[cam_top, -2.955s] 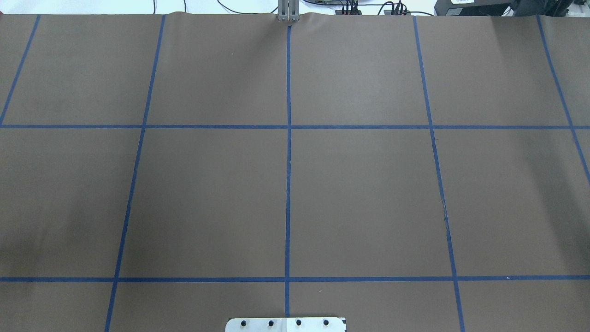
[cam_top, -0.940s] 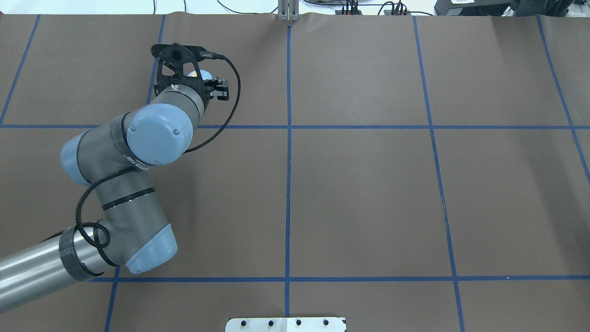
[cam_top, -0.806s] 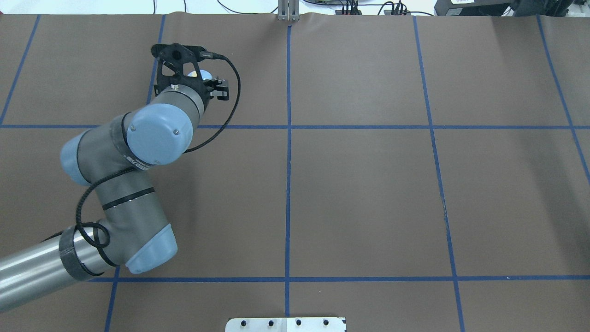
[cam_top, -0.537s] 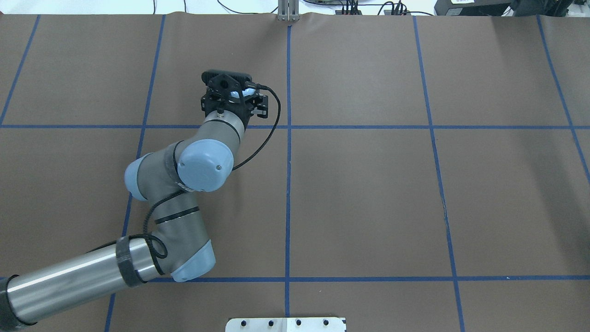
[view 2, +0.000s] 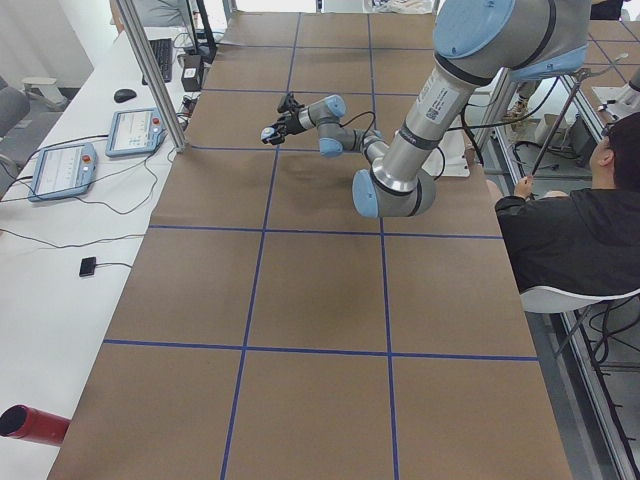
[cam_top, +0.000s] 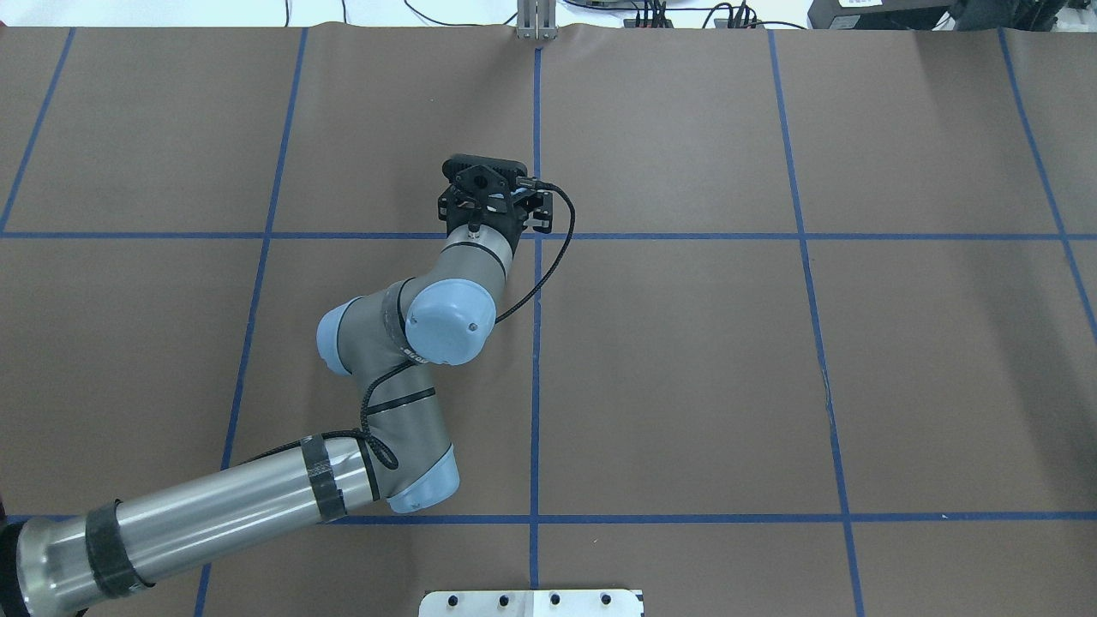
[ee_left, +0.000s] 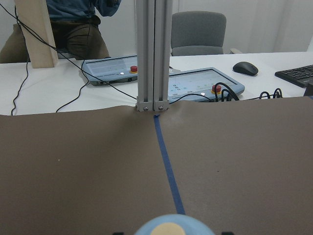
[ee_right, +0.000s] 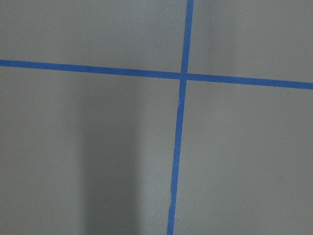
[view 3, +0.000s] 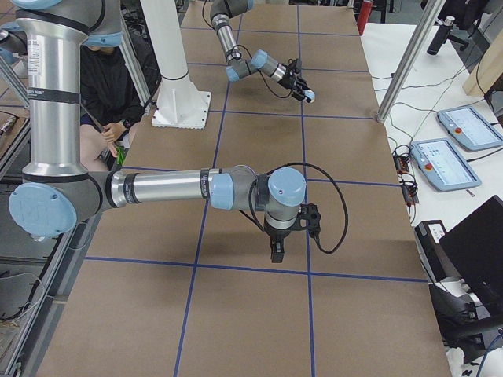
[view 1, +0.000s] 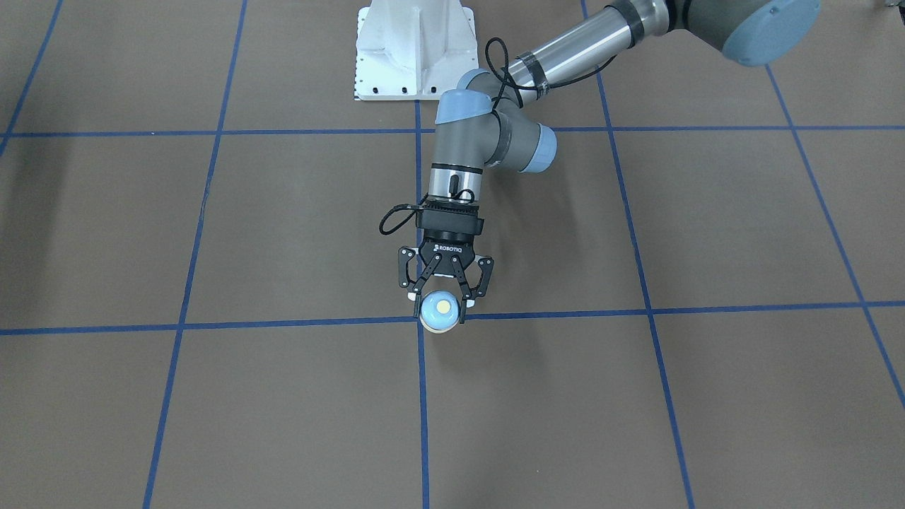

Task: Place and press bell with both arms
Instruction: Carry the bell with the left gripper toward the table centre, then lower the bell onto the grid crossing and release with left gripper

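The light-blue bell (view 1: 438, 318) with its cream button sits between the fingers of my left gripper (view 1: 440, 302), which is shut on it. It is low over the crossing of the centre tape line and the far cross line; I cannot tell if it touches the table. The left wrist view shows only the bell's top (ee_left: 164, 229). In the overhead view the wrist hides the bell under the left gripper (cam_top: 490, 190). My right gripper (view 3: 275, 253) points down over the table's right end. It shows only in the exterior right view, so I cannot tell its state.
A white pedestal (view 1: 413, 49) stands at the robot's side of the table. An aluminium post (ee_left: 154, 54) rises at the far edge, with control panels (ee_left: 205, 83) behind it. A seated person (view 2: 570, 230) is beside the robot. Blue tape lines (ee_right: 178, 147) grid the brown cover.
My left arm has come into the overhead view and swung right with the bell, from the far-left square to the centre line.
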You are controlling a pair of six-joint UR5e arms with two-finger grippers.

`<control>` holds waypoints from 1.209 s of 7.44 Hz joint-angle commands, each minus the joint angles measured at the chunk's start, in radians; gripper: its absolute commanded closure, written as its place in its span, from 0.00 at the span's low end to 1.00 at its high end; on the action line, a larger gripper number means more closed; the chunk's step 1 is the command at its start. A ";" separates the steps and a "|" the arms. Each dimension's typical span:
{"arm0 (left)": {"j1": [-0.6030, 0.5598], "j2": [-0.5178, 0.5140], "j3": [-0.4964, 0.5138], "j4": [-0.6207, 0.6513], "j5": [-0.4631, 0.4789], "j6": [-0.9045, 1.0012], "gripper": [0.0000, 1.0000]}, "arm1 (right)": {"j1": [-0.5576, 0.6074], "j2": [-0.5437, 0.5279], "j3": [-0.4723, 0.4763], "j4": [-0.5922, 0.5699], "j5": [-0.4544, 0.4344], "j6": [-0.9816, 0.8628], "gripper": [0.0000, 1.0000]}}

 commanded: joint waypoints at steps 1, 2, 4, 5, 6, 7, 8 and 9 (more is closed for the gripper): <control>0.017 -0.029 0.071 -0.010 -0.005 -0.001 1.00 | -0.001 0.000 0.000 0.000 0.000 0.000 0.00; 0.021 -0.061 0.114 -0.012 -0.003 -0.001 1.00 | -0.001 0.001 0.000 0.000 0.000 0.000 0.00; 0.027 -0.068 0.130 -0.013 -0.003 -0.001 1.00 | -0.001 0.003 -0.003 0.000 -0.001 0.000 0.00; 0.033 -0.069 0.130 -0.013 -0.003 -0.001 1.00 | -0.003 0.005 -0.006 0.000 -0.003 0.000 0.00; 0.036 -0.069 0.130 -0.013 -0.004 -0.001 1.00 | -0.003 0.009 -0.008 0.000 -0.003 0.000 0.00; 0.036 -0.068 0.130 -0.013 -0.006 -0.001 1.00 | -0.003 0.009 -0.009 0.000 -0.001 0.000 0.00; 0.041 -0.069 0.130 -0.013 -0.020 -0.001 1.00 | -0.004 0.009 -0.009 -0.001 -0.001 0.000 0.00; 0.042 -0.066 0.133 -0.013 -0.021 -0.001 1.00 | -0.004 0.009 -0.009 -0.001 -0.001 0.000 0.00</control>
